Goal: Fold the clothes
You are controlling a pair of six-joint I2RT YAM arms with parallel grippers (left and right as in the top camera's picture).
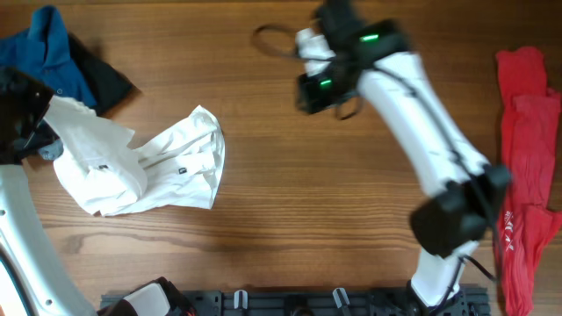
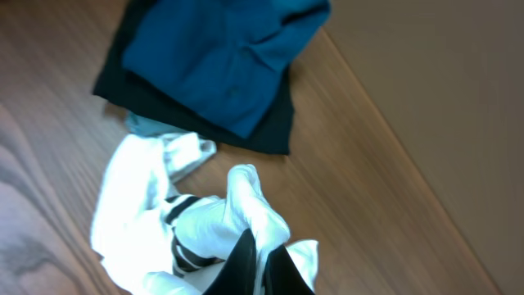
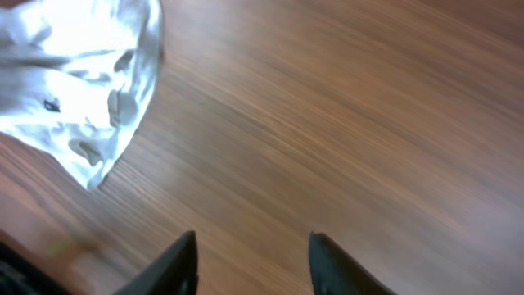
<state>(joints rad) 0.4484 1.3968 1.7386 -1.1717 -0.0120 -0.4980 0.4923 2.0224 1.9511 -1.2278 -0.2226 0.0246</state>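
A crumpled white T-shirt with black print (image 1: pixel 145 162) lies at the left of the table; it also shows in the left wrist view (image 2: pixel 188 221) and the right wrist view (image 3: pixel 82 82). My left gripper (image 2: pixel 258 262) is shut on a fold of it and holds that part up at the far left (image 1: pixel 39 132). My right gripper (image 3: pixel 252 254) is open and empty above bare wood near the table's back middle (image 1: pixel 320 88), to the right of the shirt.
A blue polo (image 1: pixel 44 48) lies on a dark garment (image 1: pixel 105 83) at the back left, also in the left wrist view (image 2: pixel 221 57). Red shirts (image 1: pixel 527 167) lie along the right edge. A thin dark cable loop (image 1: pixel 272 39) on my right arm hangs above the back.
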